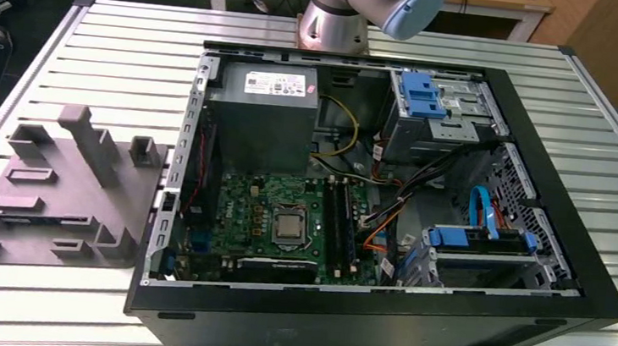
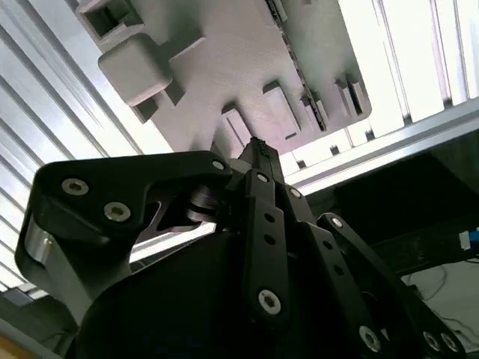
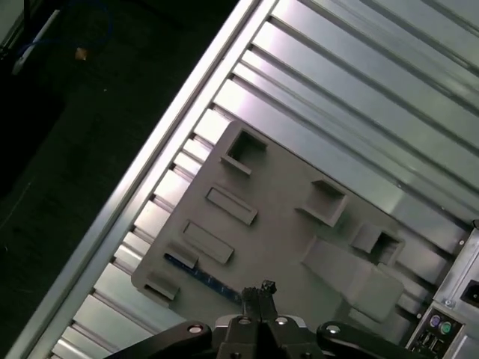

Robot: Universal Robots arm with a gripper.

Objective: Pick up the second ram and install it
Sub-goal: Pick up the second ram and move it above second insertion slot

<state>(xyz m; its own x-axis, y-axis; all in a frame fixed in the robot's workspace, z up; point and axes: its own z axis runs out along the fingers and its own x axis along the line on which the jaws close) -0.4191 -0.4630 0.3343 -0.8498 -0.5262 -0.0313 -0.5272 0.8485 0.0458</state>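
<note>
The second ram point(image 3: 196, 271) is a thin dark blue-green strip standing on edge in a slot along one side of the grey fixture point(image 3: 284, 217). In the second wrist view the ram point(image 2: 301, 81) runs along the fixture's point(image 2: 224, 52) edge, with small chips showing. My gripper point(image 3: 262, 290) hangs well above the fixture, its tips close to one end of the ram in the picture. Its black fingers point(image 2: 258, 149) are pressed together with nothing between them. In the exterior view the fixture point(image 1: 57, 200) lies to the left of the open computer case point(image 1: 386, 316).
Inside the case are the green motherboard point(image 1: 271, 212) with long black slots point(image 1: 341, 214), a grey power supply point(image 1: 260, 113) and blue drive brackets point(image 1: 421, 95). The slatted metal table point(image 1: 127, 54) ends just beyond the fixture. The arm's base point(image 1: 335, 23) stands behind the case.
</note>
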